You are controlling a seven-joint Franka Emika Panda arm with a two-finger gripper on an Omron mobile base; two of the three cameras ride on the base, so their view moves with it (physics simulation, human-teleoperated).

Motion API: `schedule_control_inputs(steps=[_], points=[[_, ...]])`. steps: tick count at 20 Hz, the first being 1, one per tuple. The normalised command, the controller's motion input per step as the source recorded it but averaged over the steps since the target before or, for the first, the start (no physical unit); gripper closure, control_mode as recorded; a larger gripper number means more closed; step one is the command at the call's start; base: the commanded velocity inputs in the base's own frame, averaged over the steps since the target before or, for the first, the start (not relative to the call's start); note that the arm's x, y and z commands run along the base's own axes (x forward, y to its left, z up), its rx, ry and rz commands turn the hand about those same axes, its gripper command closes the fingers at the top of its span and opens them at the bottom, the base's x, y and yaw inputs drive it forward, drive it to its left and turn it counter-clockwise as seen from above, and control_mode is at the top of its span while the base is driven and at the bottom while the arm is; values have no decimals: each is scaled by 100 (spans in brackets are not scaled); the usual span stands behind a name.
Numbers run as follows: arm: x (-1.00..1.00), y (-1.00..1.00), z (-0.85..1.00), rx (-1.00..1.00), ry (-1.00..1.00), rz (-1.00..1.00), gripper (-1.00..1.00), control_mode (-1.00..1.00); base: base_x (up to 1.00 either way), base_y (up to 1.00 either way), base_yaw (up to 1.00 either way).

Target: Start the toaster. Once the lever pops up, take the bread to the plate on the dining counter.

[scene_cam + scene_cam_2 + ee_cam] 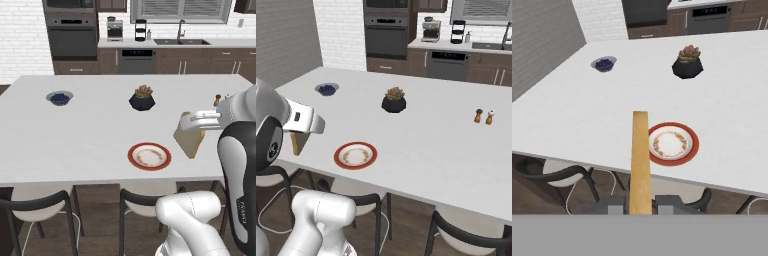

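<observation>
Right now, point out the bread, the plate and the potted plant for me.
bread (190, 140), left base view, on its pale flat face below the fingers.
plate (673, 144), hand view, on its white centre.
potted plant (393, 104), right base view, on its dark pot.

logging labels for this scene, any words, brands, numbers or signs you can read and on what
No text can be read in these pictures.
Arm: a small dark mark on the lower link, too blurred to read.
Plate: a speckled brown ring on its white centre, pattern and not letters.
Oven and coffee maker at the back wall: no label can be made out, too small.
Bread, held in the gripper: plain.
</observation>
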Motion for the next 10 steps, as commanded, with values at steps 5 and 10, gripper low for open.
schedule_control_inputs(steps=[5, 10], points=[[19, -1, 0, 0, 0, 0, 100, -100, 3, 0, 0], [57, -27, 0, 7, 3, 3, 100, -100, 0, 0, 0]])
